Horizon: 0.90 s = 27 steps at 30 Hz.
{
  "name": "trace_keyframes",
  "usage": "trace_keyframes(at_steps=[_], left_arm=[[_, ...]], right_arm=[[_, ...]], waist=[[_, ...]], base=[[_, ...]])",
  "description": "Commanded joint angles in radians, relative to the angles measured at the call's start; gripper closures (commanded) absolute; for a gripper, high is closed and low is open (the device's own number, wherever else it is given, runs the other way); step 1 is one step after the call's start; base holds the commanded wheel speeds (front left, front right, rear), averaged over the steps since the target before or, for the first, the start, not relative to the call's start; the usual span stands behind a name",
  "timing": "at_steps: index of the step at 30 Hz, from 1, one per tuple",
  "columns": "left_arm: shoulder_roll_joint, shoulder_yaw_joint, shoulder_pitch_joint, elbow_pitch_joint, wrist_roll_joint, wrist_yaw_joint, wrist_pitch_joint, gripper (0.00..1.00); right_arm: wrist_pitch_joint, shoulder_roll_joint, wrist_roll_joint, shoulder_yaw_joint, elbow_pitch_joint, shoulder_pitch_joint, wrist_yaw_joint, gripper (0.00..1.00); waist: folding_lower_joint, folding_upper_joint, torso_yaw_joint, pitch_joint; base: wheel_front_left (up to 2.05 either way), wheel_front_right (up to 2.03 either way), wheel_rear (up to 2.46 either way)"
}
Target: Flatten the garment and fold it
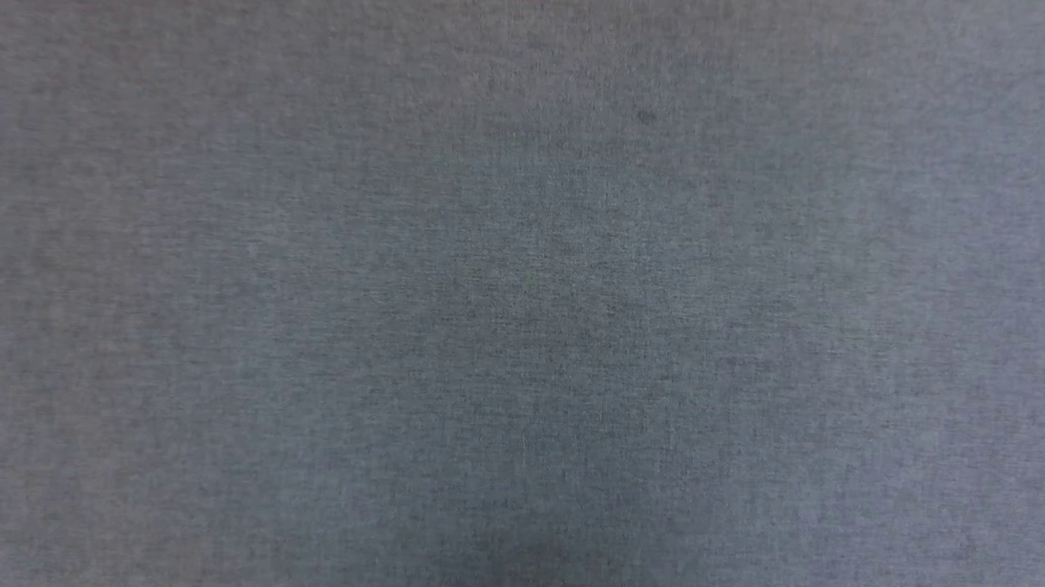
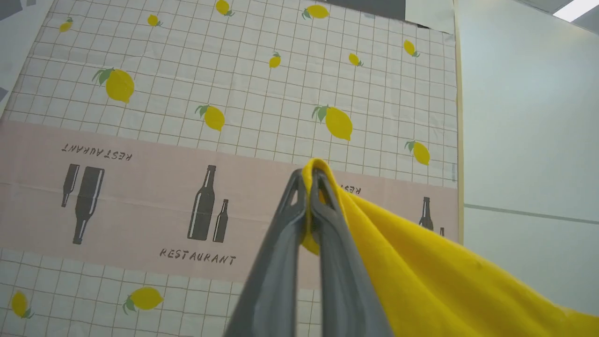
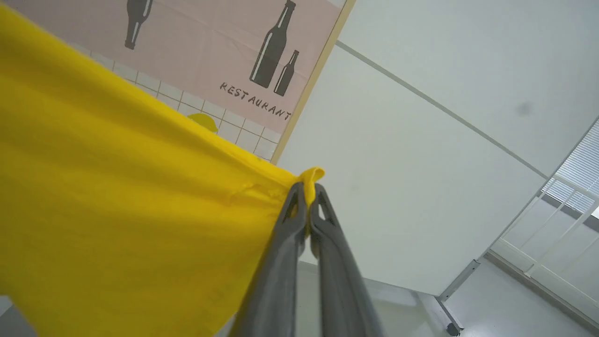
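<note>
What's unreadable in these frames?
- Head view: a grey weave, blurred; what it is cannot be told.
- Left wrist view: the garment, pinched by the left gripper, is cut off by the right and bottom edges, so its print and outline are unseen.
- Right wrist view: the garment, pinched by the right gripper, runs off the left and bottom edges and hides much of the cloth behind.
</note>
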Motion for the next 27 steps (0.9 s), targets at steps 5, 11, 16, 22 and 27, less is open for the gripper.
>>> trace_keyframes(at_steps=[5, 11, 16, 22, 27], left_arm=[[0.035, -0.035, 0.143, 0.126, 0.029, -0.03, -0.028, 1.0], [0.061, -0.107, 0.411, 0.263, 0.052, -0.06, 0.03, 1.0], [0.063, -0.159, 0.65, 0.303, 0.013, -0.101, 0.158, 1.0], [0.058, -0.211, 0.951, 0.225, -0.082, -0.136, 0.33, 1.0], [0.059, -0.236, 1.208, 0.072, -0.167, -0.129, 0.466, 1.0]], right_arm=[[-0.089, 0.019, 0.0, 0.005, 0.089, 0.074, -0.002, 1.0], [-0.164, 0.046, 0.062, 0.054, 0.194, 0.265, -0.002, 1.0], [-0.202, 0.051, 0.151, 0.105, 0.23, 0.448, -0.002, 1.0], [-0.186, 0.027, 0.238, 0.146, 0.214, 0.687, -0.002, 1.0], [-0.147, 0.007, 0.284, 0.141, 0.169, 0.881, -0.002, 1.0]], waist=[[-0.0003, 0.0, 0.014, 0.016], [-0.0003, 0.0, 0.039, -0.071], [-0.0003, 0.0, 0.059, -0.172], [-0.0003, 0.0, 0.079, -0.299], [-0.0003, 0.0, 0.092, -0.382]], base=[[0.0, 0.0, 0.0], [0.0, 0.0, 0.0], [0.0, 0.0, 0.0], [0.0, 0.0, 0.0], [0.0, 0.0, 0.0]])
